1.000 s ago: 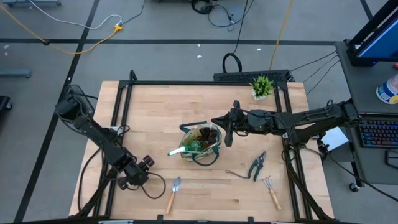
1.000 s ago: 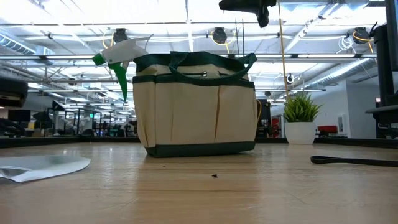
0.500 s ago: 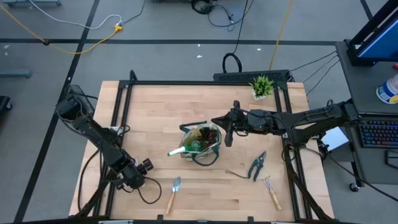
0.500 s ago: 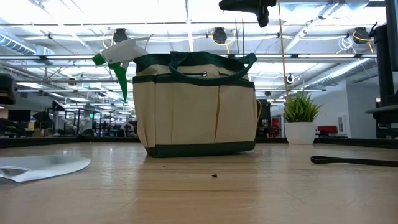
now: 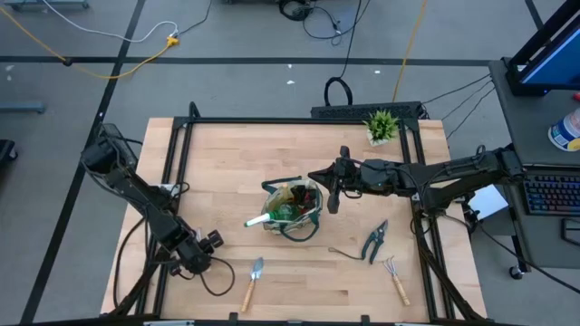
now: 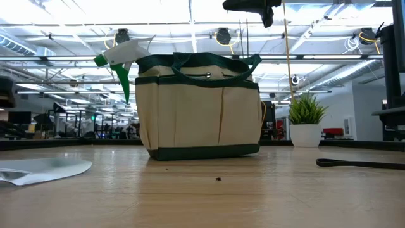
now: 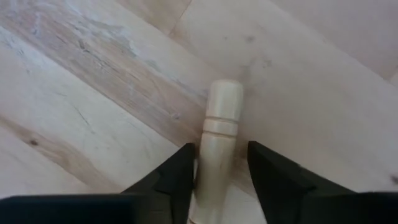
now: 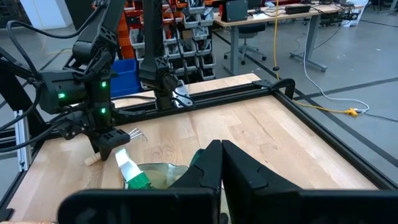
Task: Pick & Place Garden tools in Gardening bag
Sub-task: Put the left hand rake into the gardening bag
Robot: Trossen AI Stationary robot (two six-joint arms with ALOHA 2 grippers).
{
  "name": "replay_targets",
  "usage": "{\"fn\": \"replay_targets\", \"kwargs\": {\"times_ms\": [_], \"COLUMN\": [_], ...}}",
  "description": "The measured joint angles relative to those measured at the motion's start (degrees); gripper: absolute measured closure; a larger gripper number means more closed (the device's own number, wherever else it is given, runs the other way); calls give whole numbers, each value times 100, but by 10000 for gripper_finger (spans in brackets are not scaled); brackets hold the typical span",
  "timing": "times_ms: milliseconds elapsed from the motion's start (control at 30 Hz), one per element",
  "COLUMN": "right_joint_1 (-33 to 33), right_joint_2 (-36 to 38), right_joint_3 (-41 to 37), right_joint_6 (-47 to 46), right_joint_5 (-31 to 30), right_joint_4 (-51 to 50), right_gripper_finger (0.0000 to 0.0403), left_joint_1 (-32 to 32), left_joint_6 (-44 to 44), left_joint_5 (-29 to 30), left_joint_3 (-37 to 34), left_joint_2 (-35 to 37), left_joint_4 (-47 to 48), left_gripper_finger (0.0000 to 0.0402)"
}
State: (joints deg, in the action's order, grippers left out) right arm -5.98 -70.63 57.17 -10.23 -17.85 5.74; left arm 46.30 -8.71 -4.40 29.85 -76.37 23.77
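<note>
Left wrist view: the wooden handle (image 7: pixel 219 140) of a garden tool is seen lying flat on the table (image 5: pixel 227 163), framed by the left gripper (image 7: pixel 219 177), whose fingers (image 7: pixel 177 177) stand narrowly parted on either side of it, close to the wood but apparently not yet clamped. In the high view, that tool lies mostly hidden under the left arm, well apart from the gardening bag (image 5: pixel 292 208) at the centre. The handle is best kept centred between the fingers before they are closed, and a straight lift is called for. The right gripper (image 5: pixel 332 201), fingers together and empty, is held above the bag's right side.
</note>
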Motion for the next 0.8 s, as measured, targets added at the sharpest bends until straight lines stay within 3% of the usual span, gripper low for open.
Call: {"fn": "replay_targets", "kwargs": {"times_ms": [200, 633, 800], "right_joint_1": [-2, 0, 0], "right_joint_2": [2, 0, 0], "right_joint_3": [0, 0, 0], "right_joint_6": [-1, -42, -93], "right_joint_5": [0, -1, 0], "right_joint_4": [0, 3, 4], "right_gripper_finger": [403, 403, 403], "left_joint_1": [-26, -661, -933], "left_joint_6": [8, 403, 444], "left_joint_5": [156, 1053, 1046], "left_joint_3": [-107, 268, 972], "left_joint_2": [-1, -28, -27], "left_joint_4": [-302, -430, 466], "left_gripper_finger": [333, 333, 333]}}
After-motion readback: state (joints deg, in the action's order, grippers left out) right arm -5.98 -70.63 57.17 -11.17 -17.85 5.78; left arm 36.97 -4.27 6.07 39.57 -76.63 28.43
